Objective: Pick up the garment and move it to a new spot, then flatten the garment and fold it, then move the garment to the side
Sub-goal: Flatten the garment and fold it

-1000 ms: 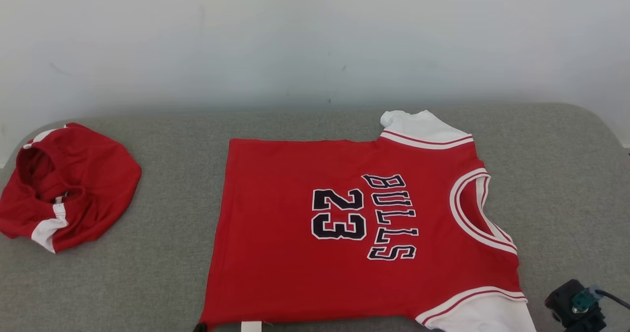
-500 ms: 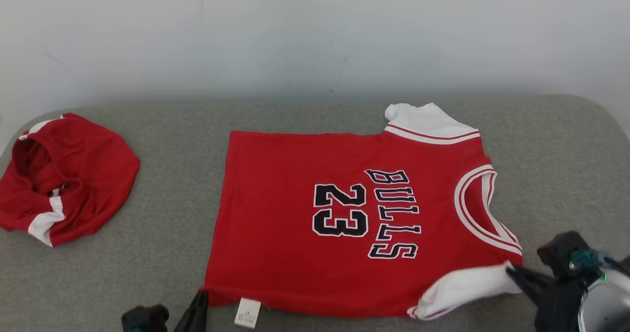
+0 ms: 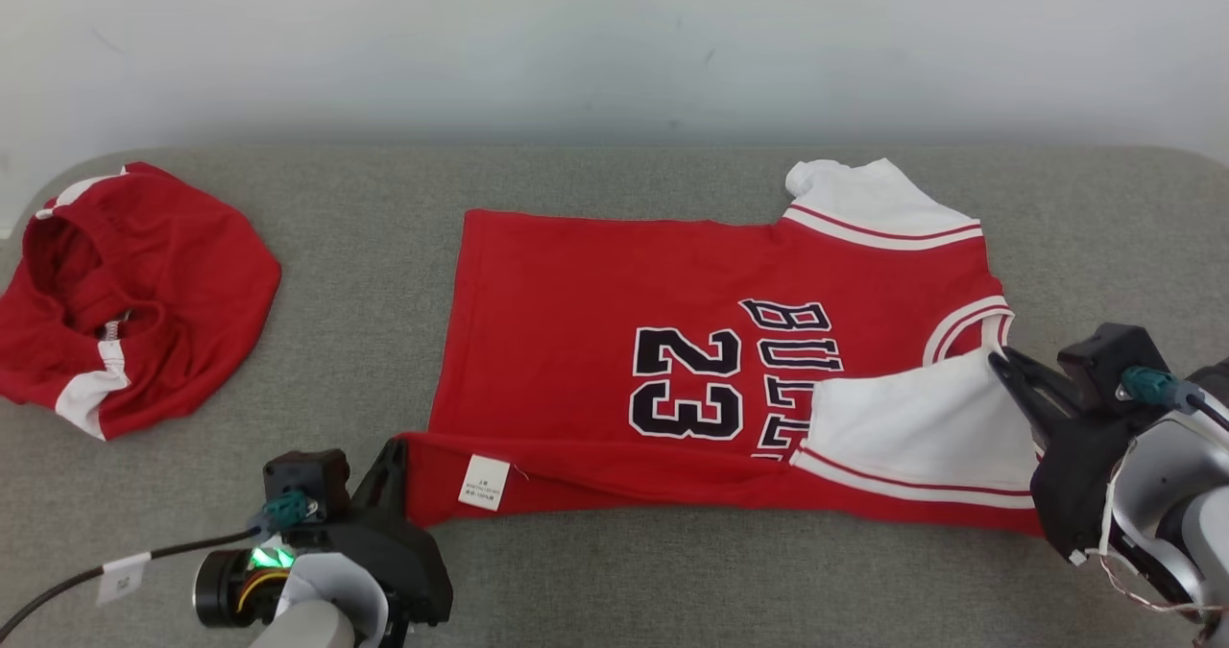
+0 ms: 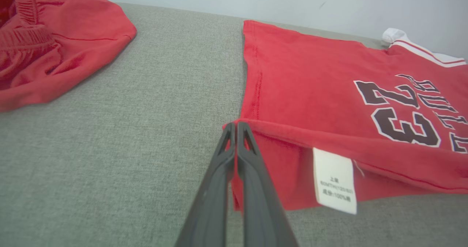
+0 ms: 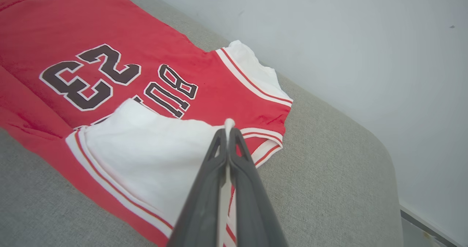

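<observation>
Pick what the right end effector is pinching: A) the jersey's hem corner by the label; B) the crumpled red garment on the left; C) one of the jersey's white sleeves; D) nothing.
C: in the right wrist view the right end effector is shut with white fabric between its tips, and the white sleeve lies drawn over the lettering on the jersey.

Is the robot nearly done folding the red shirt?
Not yet. The jersey lies flat on the grey cushion. The left gripper pinches its hem and the right gripper its white sleeve, near edge turned over the letters. Finishing the fold and moving it aside remain.
</observation>
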